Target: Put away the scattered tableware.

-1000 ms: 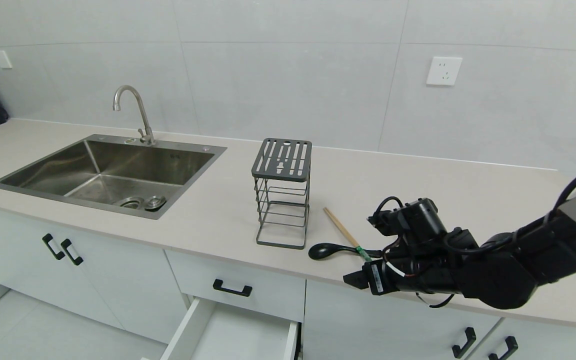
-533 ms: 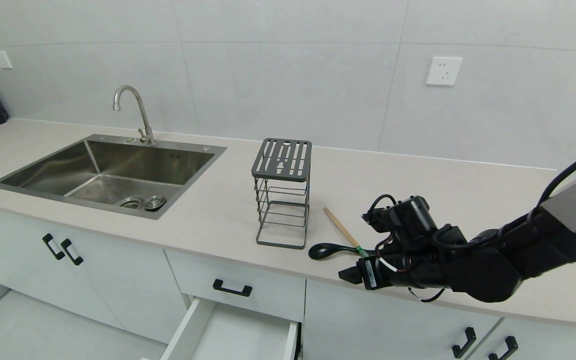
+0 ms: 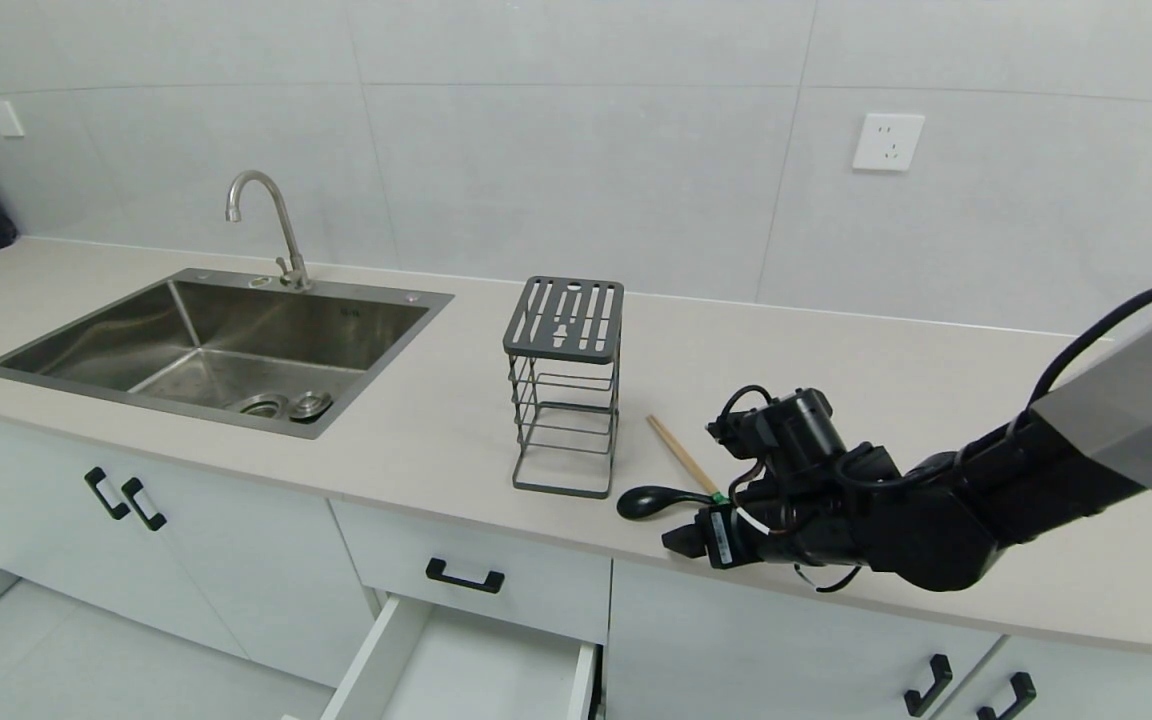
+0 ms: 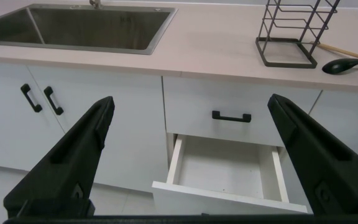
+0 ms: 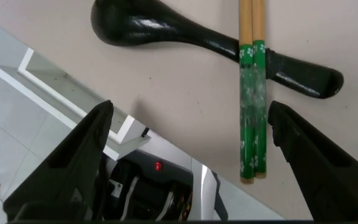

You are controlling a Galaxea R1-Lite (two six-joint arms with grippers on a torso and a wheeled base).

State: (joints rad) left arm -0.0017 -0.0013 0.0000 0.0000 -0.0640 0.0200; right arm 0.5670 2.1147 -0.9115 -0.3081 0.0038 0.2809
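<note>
nothing is put away yet: spoon (image 3: pixel 648 500) and chopsticks (image 3: pixel 681 458) lie on the desk (image 3: pixel 436 430) at the rack's (image 3: pixel 564 390) four o'clock. the right claw (image 5: pixel 191 155) is down at the desk, open around the chopsticks.

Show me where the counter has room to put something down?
The counter is bare between the sink and the rack, and along the wall behind the rack, past the socket. It is crowded at the front edge right of the rack: spoon, chopsticks and the right gripper with open fingers.
</note>
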